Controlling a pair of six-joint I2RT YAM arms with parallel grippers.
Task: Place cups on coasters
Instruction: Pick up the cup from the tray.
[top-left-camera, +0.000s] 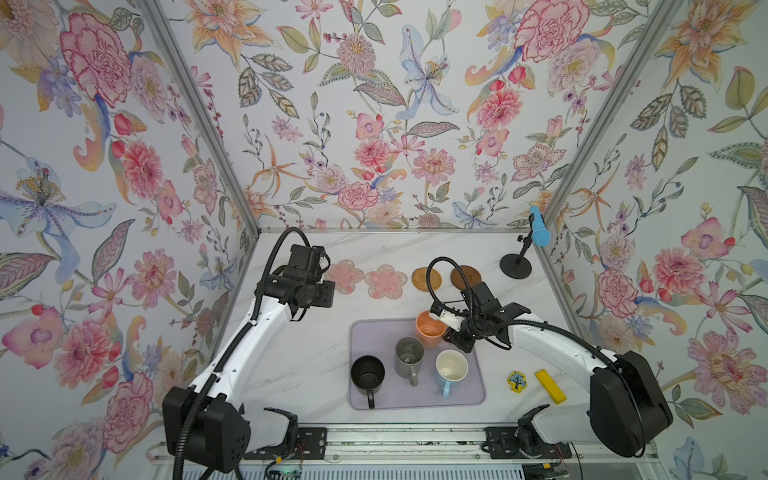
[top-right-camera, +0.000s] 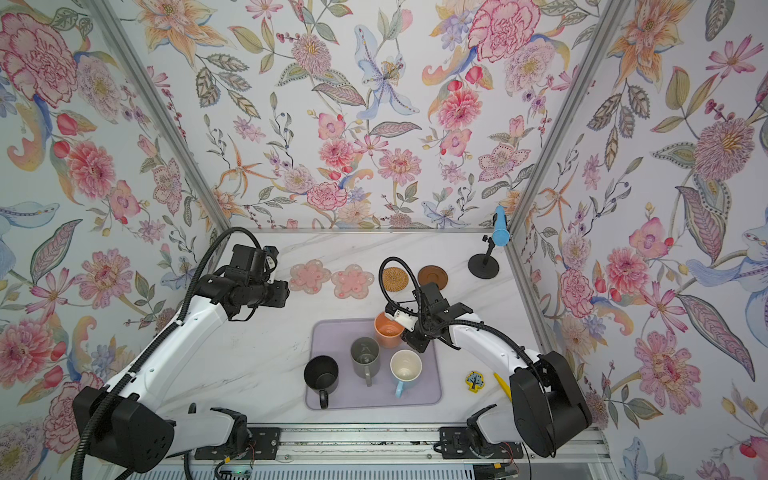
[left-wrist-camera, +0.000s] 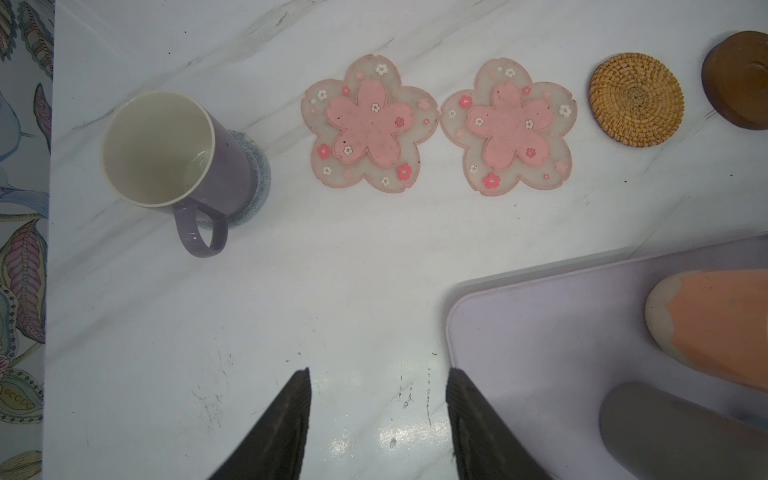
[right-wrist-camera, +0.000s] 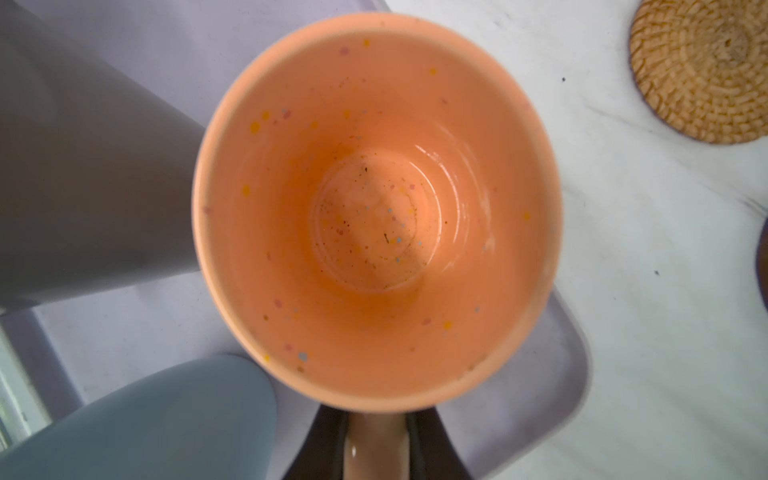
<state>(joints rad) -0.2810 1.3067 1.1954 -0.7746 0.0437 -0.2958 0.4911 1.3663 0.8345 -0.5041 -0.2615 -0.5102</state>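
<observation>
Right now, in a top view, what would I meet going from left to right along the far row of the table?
Pink flower coaster → second pink flower coaster → woven rattan coaster → dark brown disc coaster → black stand base.

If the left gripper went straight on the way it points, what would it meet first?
Probably bare table: the open left gripper points down toward it, nothing between. Beyond lies the flower coaster nearer the lavender mug. Depth unclear.
</observation>
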